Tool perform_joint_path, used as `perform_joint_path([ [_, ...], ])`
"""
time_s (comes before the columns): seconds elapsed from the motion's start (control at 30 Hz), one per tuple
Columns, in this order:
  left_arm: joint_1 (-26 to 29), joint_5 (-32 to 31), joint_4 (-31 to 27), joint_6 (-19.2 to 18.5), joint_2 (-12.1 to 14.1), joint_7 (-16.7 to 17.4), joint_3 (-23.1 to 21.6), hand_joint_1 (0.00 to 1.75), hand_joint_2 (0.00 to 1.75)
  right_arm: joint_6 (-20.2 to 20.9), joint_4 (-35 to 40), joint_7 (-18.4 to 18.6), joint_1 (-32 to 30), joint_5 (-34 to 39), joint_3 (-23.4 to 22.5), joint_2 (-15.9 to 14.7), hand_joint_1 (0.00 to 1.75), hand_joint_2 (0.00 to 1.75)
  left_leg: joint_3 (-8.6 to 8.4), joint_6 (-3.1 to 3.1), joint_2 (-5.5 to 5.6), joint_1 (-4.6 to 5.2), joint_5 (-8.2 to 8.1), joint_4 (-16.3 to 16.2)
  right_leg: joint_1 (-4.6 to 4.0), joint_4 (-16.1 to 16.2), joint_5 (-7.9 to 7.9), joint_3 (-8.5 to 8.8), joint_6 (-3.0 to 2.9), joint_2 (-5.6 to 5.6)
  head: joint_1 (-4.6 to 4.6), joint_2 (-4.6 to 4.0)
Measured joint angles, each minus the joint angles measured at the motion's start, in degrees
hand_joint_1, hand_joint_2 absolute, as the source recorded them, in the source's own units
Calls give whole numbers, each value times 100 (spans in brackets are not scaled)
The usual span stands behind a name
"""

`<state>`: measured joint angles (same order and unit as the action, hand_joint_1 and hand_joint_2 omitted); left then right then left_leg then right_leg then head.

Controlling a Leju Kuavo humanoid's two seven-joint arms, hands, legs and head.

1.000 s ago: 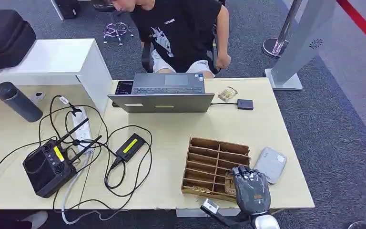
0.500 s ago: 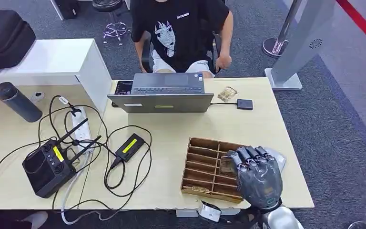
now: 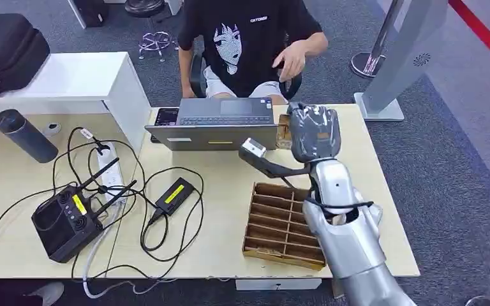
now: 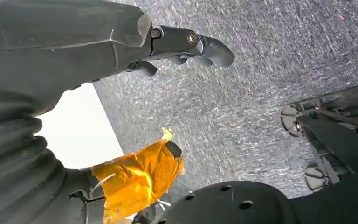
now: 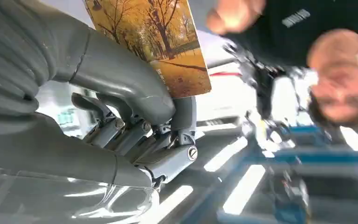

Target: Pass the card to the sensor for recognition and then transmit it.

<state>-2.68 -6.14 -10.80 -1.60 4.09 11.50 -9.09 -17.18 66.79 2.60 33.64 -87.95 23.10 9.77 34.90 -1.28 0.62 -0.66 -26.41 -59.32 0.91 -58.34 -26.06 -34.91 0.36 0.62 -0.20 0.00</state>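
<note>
Whereas half a second earlier the right hand (image 3: pixel 314 132) was seen low over the wooden slotted tray (image 3: pixel 274 220) at the near edge of the table (image 3: pixel 383 191), in the head view it is now found raised and carried across to the far side, just beside the laptop (image 3: pixel 220 124) and below the raised hand of the seated person (image 3: pixel 245 38); the small dark sensor box that lay on the table there is now covered by the hand, so whether the card hangs over it cannot be told, and only a brown sliver is glimpsed at the hand's left. In the left wrist view the left hand (image 4: pixel 51 93) is shown hanging over grey carpet, its fingers (image 4: pixel 191 44) apart with nothing held, a patch of orange tape (image 4: pixel 137 179) wrapped on one of them. In the right wrist view the card (image 5: pixel 154 42), printed with autumn trees, is seen pinched between the thick thumb and the darker fingers (image 5: pixel 135 135), its free end sticking out beyond them toward the blurred person. The lift from the tray is judged done, with presentation at the sensor the step in hand and the handover left.
</note>
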Motion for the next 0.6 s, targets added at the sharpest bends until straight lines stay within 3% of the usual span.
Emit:
perform_joint_path([
  [0.17, -27, -50, 0, -26, 22, 0, -105, 0, 175, 35, -1408, 276, 937, -20, -92, 266, 175, 175, 1, -1, 2, 0, -1, 0, 0, -1, -1, -3, 0, -2, 0, 0],
  [0.27, -36, -48, 0, -26, 22, 0, -137, 0, 175, -2, -1859, 348, 1207, -31, -120, 389, 175, 175, 4, 0, 2, 0, -2, 0, 0, 0, -3, -7, -1, -1, 0, 0],
  [0.6, -40, -31, 0, -24, 24, 2, -166, 0, 175, -227, -2408, 547, 1466, -168, -122, 614, 175, 175, 8, 0, 2, 0, -5, 0, 0, 1, -5, -10, -1, -2, 0, 0],
])
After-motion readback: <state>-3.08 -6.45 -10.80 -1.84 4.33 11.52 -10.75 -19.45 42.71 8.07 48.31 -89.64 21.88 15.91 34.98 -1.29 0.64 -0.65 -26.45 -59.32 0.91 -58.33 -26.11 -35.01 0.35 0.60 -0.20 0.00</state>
